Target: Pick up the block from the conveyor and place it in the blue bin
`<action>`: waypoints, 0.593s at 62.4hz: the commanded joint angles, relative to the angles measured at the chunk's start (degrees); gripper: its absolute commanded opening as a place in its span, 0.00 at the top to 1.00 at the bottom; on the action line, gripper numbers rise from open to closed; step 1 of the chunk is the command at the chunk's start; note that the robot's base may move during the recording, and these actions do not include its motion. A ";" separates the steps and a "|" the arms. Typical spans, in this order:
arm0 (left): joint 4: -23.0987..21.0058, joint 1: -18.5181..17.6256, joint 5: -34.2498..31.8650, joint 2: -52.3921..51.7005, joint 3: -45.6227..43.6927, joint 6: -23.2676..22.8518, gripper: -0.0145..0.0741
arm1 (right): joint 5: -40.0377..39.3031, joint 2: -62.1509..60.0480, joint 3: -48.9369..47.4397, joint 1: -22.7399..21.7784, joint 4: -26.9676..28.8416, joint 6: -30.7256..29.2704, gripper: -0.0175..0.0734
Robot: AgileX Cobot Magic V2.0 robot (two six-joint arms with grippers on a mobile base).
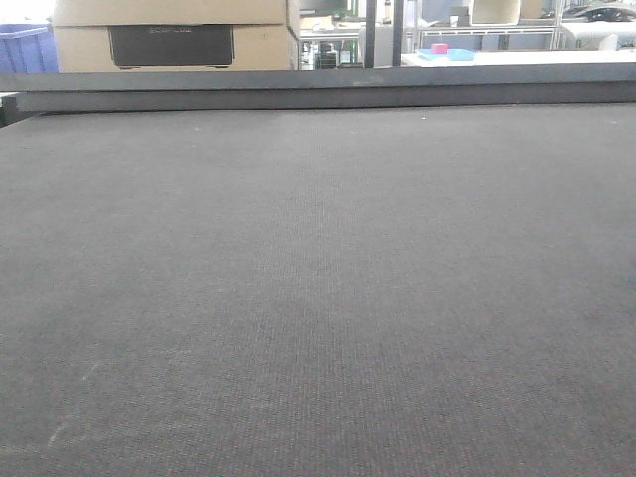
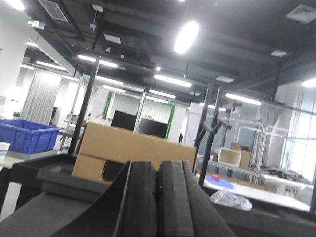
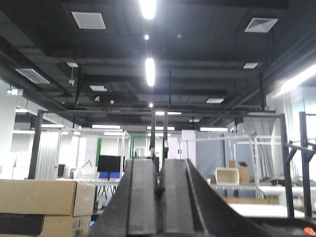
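**A:** Where was the block?

**B:** None showed on the belt. I'd judge you should have waited, then opened a pincer before reaching down.

**A:** And the pincers?

**B:** The left pincer and the right pincer were each clenched on nothing. The left wrist view showed the blue bin plainly at nine o'clock; the front view caught only its corner at eleven.

— Where is room opening up?
— The conveyor is lying open from edge to edge, flat all the way.
— What is standing in the way?
— The edge rail is rising along the far side, and a cardboard box is sitting just behind it at left.
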 commanded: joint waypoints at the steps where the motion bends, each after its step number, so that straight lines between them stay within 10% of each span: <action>1: -1.22 0.24 2.16 3.67 -6.41 -0.24 0.96 | 6.23 5.37 -6.54 -0.23 1.24 -0.03 0.99; 37: 10.89 0.24 52.02 40.25 -47.60 -0.24 0.96 | 58.20 37.47 -38.89 -0.23 1.24 -0.03 0.99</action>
